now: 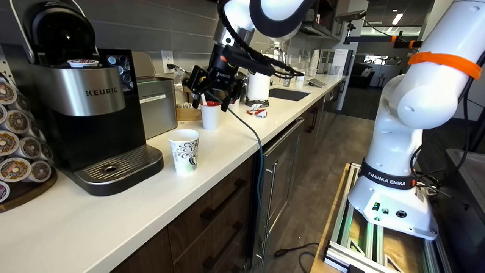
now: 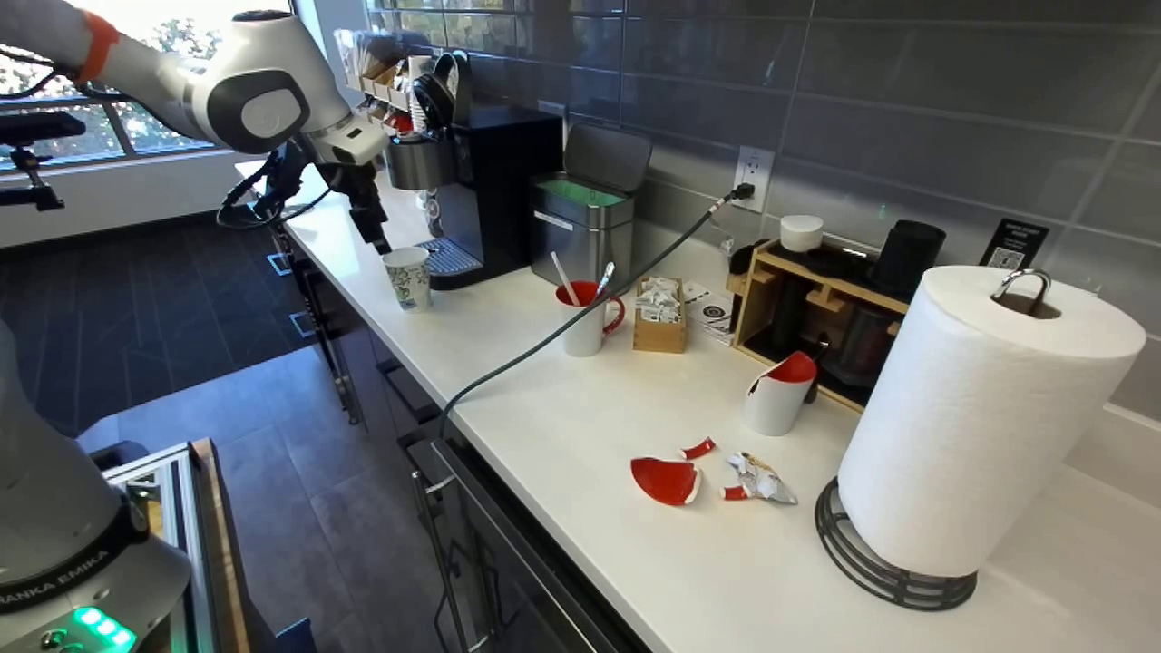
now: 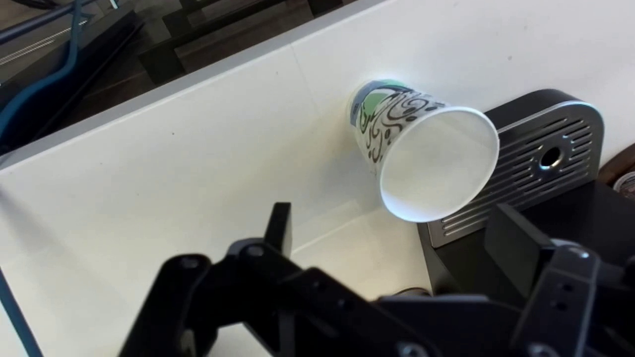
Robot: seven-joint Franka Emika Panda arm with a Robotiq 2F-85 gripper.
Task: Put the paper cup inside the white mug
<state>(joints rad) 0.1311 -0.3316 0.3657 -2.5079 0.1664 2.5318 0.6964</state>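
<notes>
The paper cup [image 1: 185, 151] stands upright on the counter beside the coffee maker's drip tray, and shows in both exterior views [image 2: 408, 279]. In the wrist view the paper cup [image 3: 397, 134] has its open rim facing the camera. The white mug [image 2: 580, 340] has a red inside and red handle, holds stir sticks, and stands farther along the counter. It also shows in an exterior view [image 1: 210, 116], with its handle hidden. My gripper [image 3: 397, 238] is open and empty, its fingertips above and beside the cup, apart from it in the wrist view.
The coffee maker [image 1: 102, 91] and a steel bin [image 2: 580, 240] stand along the wall. A cable [image 2: 517, 363] crosses the counter past the mug. A broken white mug [image 2: 778, 404], red shards [image 2: 665, 479] and a paper-towel roll [image 2: 980, 426] stand or lie farther on.
</notes>
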